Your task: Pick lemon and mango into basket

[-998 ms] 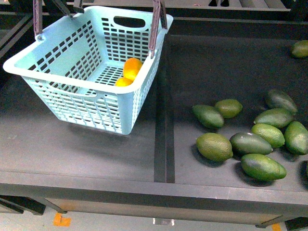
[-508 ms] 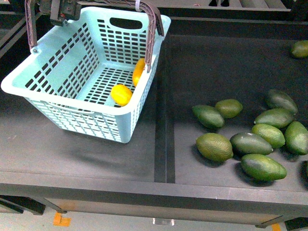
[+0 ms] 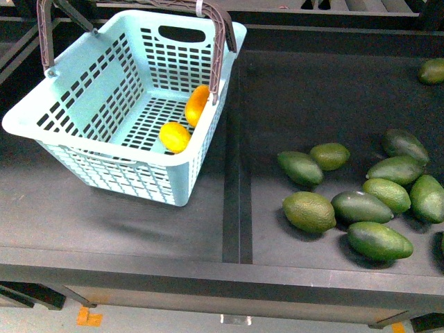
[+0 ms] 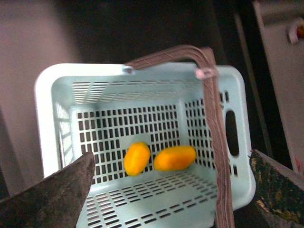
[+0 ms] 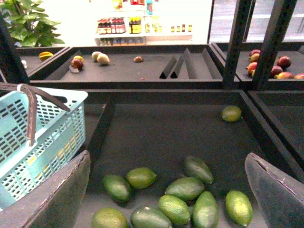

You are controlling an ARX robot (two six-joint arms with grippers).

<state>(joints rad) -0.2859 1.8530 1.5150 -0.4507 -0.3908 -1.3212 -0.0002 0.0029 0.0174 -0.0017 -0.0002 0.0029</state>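
Leftmost on the dark counter [image 3: 139, 229] sits the pale turquoise slotted plastic basket [image 3: 83, 149], tilted so its open top faces the front camera, its grey-brown swing handle [image 3: 220, 41] raised with a white tie at the top. On its slotted floor lies the small bright yellow oval lemon [image 3: 174, 137], and just beyond it, toward the basket's right wall, the longer yellow-orange mango [image 3: 196, 104] leans against that wall. The left wrist view looks down into the same basket: lemon and mango lie side by side, nearly touching, and the left gripper [image 4: 171, 190] hangs above them with its jaws spread wide, both dark fingers [image 4: 52, 194] at the picture's edges and nothing between them. A raised dark divider [image 3: 231, 173] separates the basket's section from the right-hand tray. There a cluster of dark and light green oval avocado-like fruits [image 3: 361, 205] lies loose, some touching, with one more green fruit [image 3: 431, 71] alone at the far right corner. The right gripper [image 5: 168, 190] appears only in its wrist view, jaws wide apart and holding nothing, above the green fruits.
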